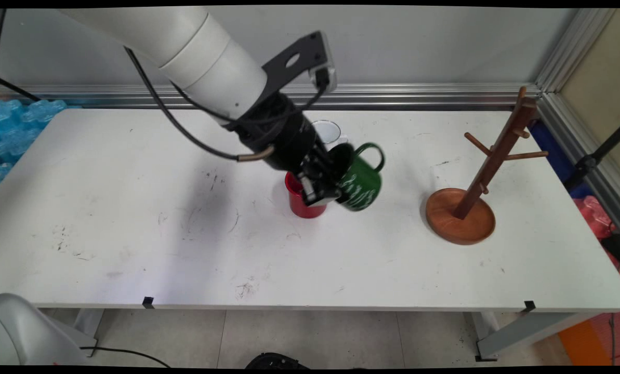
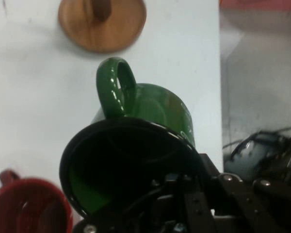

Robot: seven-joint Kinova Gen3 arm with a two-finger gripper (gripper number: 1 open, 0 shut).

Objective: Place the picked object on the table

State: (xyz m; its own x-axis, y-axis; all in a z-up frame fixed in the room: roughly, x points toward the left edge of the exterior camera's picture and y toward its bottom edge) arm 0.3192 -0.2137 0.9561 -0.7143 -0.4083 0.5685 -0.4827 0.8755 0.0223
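The pincer (image 1: 326, 188) grips the green mug (image 1: 362, 182) by its rim, holding it tilted above the tabletop (image 1: 133, 234). A red mug (image 1: 298, 203) sits just beside it, a white mug (image 1: 328, 132) behind, a wooden rack (image 1: 463, 214) to the right.

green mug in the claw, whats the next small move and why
Probably lift it a bit higher. The claw is shut on the green mug at its rim, tilted, handle up, with the red mug right beside it and a white mug behind. More height would clear them before heading toward the rack.
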